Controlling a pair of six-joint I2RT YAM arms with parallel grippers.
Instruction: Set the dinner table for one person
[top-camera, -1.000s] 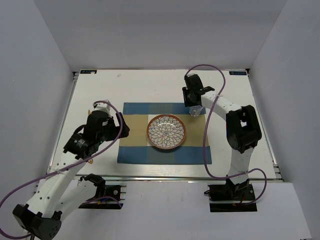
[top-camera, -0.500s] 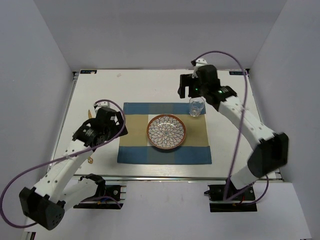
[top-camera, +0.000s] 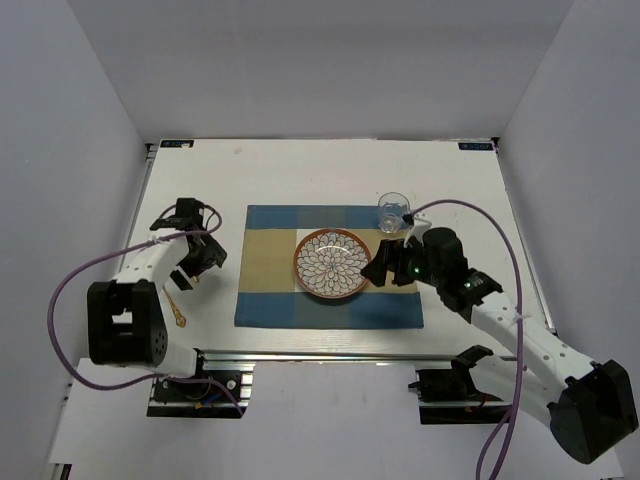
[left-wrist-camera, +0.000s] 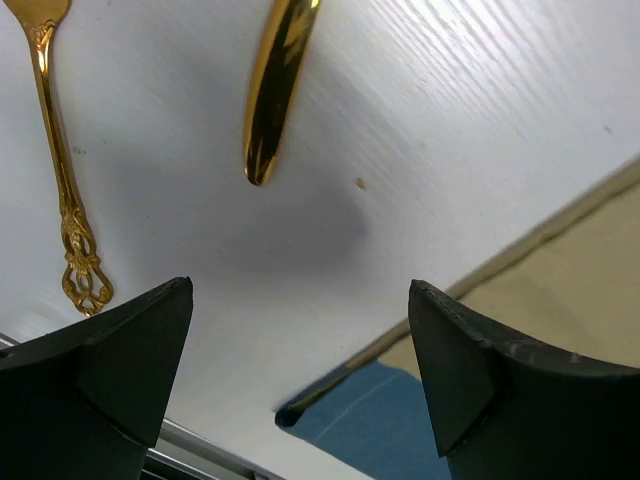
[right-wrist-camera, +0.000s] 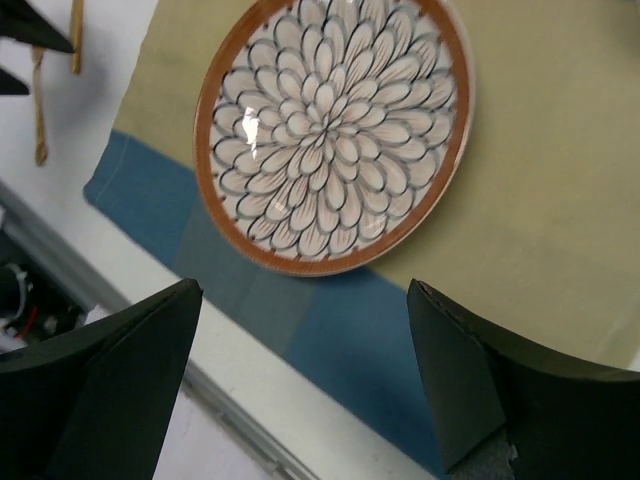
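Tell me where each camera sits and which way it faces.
Top external: above, behind the bases, looking down on table, placemat, plate, glass; left arm, right arm show.
Left wrist: faces down at gold cutlery and placemat corner; own fingers show.
Right wrist: faces down at plate; own fingers show.
Shared: placemat, in all three.

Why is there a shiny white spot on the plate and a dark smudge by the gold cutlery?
Right wrist view: the spot is light glare on the plate. Left wrist view: the smudge is a soft shadow on the table, just past the gold utensil tip.
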